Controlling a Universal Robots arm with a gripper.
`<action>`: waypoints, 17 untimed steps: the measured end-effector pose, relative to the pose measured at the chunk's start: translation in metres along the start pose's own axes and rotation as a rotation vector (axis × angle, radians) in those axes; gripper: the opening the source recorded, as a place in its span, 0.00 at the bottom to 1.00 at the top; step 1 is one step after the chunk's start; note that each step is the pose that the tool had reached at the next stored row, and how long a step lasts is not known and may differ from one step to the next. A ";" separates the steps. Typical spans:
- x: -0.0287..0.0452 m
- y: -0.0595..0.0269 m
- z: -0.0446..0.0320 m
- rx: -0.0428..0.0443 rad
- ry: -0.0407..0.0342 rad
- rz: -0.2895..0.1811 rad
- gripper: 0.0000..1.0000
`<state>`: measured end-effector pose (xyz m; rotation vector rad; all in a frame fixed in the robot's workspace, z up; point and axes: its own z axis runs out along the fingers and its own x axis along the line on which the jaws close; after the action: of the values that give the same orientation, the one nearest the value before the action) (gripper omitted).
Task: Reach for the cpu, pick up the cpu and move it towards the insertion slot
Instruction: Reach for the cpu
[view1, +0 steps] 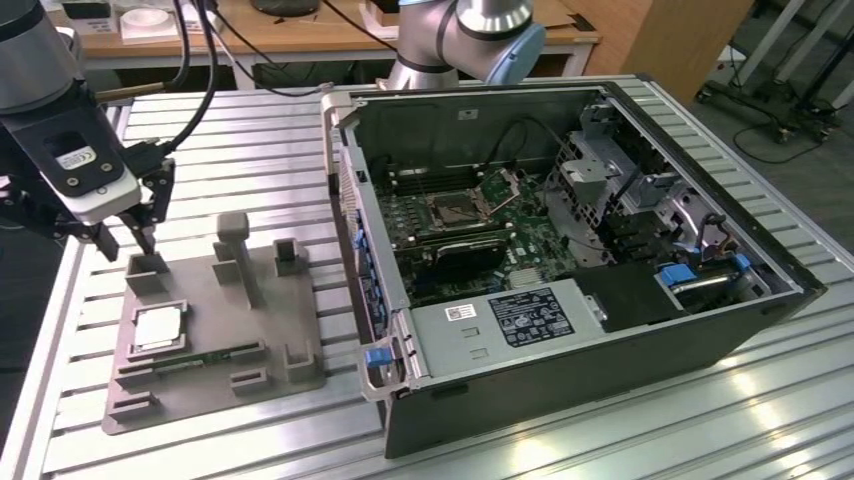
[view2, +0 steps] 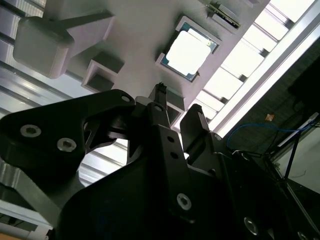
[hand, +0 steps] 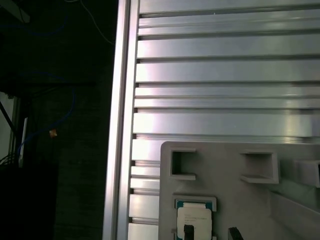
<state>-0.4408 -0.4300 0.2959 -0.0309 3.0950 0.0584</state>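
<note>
1. On the grey holder (view1: 214, 295) at the exterior view's left, the cpu (view1: 158, 328) lies flat with its shiny face up. It sits in a small square pocket. That pocket likely keeps it from sliding about.
2. The gripper (view1: 124, 250) hangs over the far end of the holder. It is near the cpu but not touching it.
3. Its two fingers are spread apart and there is nothing between them. I think they are wide so they can fit around the chip's sides.
4. In the second wrist view, the cpu (view2: 189, 48) shows beyond the black fingers (view2: 162, 120). In the first wrist view, the cpu (hand: 195, 217) is close to the gripper (hand: 211, 231). So the reaching part looks under way, and the chip is not yet picked up.
5. A thin green memory stick (view1: 200, 358) rests in the holder just beside the cpu. It is a different part.
6. The insertion slot (view1: 454, 208) is inside the open computer case (view1: 601, 370), well apart from the cpu. The case lies on its side with the open part up. I think that lets the arm come in from above.
7. Both the holder and the case rest on a ridged metal table (view1: 200, 140).
</note>
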 end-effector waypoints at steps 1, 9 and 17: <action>0.0005 0.0000 0.0008 0.0000 0.0000 0.000 0.39; 0.0071 -0.0002 0.0098 0.0000 -0.0001 0.000 0.39; 0.0100 -0.0006 0.0202 0.0000 -0.0002 0.000 0.39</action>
<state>-0.4499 -0.4300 0.2752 -0.0310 3.0948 0.0584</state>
